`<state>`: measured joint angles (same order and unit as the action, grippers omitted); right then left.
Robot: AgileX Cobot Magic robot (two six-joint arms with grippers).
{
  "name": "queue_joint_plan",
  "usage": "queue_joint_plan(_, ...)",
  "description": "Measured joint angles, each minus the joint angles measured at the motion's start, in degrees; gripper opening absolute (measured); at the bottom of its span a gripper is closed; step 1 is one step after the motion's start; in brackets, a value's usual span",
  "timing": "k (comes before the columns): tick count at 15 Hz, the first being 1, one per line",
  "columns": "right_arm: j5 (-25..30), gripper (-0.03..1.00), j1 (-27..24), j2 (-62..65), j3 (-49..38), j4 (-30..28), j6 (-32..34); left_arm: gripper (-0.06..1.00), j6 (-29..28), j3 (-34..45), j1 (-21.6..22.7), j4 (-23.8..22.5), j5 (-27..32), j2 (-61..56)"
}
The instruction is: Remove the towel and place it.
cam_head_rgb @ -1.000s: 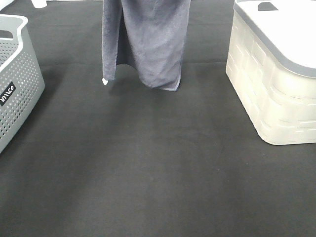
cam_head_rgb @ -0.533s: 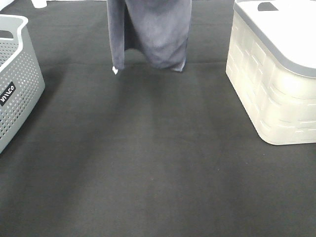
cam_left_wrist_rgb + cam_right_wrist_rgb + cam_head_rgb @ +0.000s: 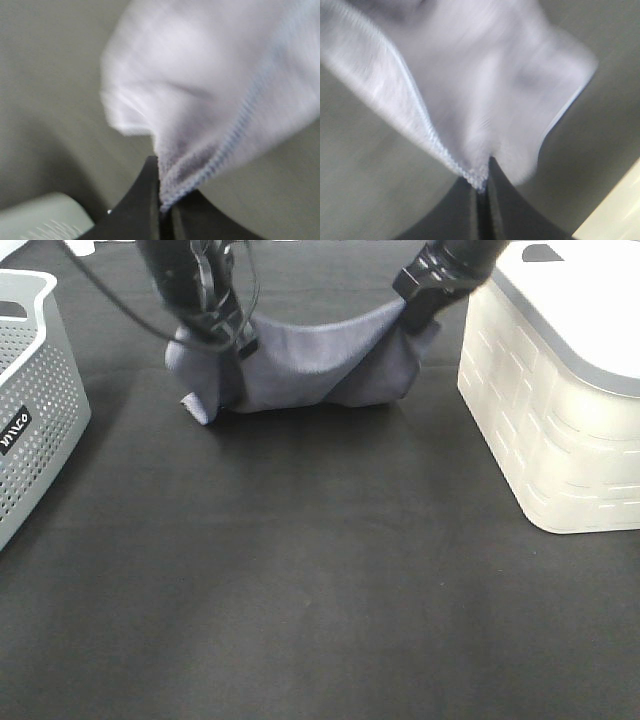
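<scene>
The grey-blue towel (image 3: 315, 365) hangs slung between my two grippers at the far middle of the dark mat, its lower edge resting on the mat. My left gripper (image 3: 238, 340) is shut on the towel's left top corner, and my right gripper (image 3: 410, 318) is shut on its right top corner. In the left wrist view the stitched towel edge (image 3: 220, 150) is pinched between the black fingers (image 3: 145, 200). The right wrist view shows the towel (image 3: 470, 100) clamped at its hem between the fingers (image 3: 505, 210). Both wrist views are blurred.
A grey perforated basket (image 3: 30, 410) stands at the left edge. A cream bin with a white lid (image 3: 560, 390) stands at the right. The black mat (image 3: 300, 590) covers the table toward the front.
The towel hung high in a long drape before; both arms have come down into view and the towel now sags low between them, touching the mat.
</scene>
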<state>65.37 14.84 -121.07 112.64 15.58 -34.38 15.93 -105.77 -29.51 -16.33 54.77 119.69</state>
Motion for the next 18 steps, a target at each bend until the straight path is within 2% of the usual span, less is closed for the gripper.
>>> queue_joint_plan(2,3.90,0.00,0.00,0.00,0.00,-0.23,2.98,0.00,8.88,0.00,1.09,8.37,8.14,0.00)
queue_joint_plan(4,3.90,0.00,0.00,0.00,0.00,-0.06,6.07,0.00,12.72,0.06,2.52,10.83,13.46,0.00)
queue_joint_plan(7,3.90,0.00,0.00,0.06,-2.29,0.92,10.26,0.00,15.99,1.95,3.78,12.49,14.09,0.00)
queue_joint_plan(11,3.90,0.00,0.06,2.06,-12.89,1.38,12.66,0.00,21.37,7.56,3.78,17.76,14.38,0.00)
queue_joint_plan(18,3.84,0.00,0.06,4.81,-30.65,3.27,14.73,0.00,24.98,15.87,3.78,22.92,14.44,0.00)
